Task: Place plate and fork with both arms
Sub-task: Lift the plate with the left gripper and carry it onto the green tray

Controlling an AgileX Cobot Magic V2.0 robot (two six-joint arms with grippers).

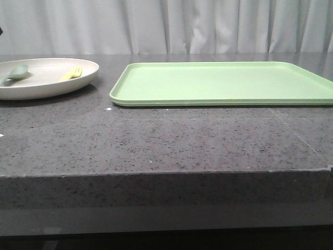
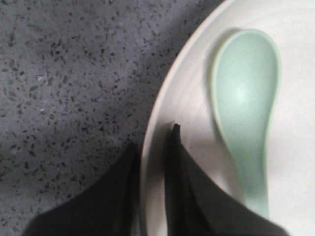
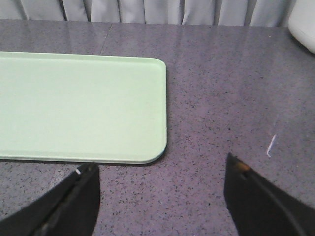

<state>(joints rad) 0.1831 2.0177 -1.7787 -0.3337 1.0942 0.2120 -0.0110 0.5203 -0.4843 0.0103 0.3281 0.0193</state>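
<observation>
The cream-white plate [image 1: 47,83] sits at the far left of the dark table, with the pale-yellow fork [image 1: 72,73] lying in it. My left gripper [image 2: 153,137] is shut on the plate's rim [image 2: 192,64], one finger outside the rim and one inside. The fork is out of the left wrist view. My right gripper [image 3: 160,164] is open and empty above bare table, just off a corner of the light-green tray [image 3: 78,103]. Neither gripper shows in the front view.
A pale grey-green spoon [image 1: 15,73] also lies in the plate, close to my left fingers [image 2: 246,93]. The flat green tray [image 1: 223,83] lies at centre and right. A white object [image 3: 302,22] shows at the edge of the right wrist view. Curtains hang behind the table.
</observation>
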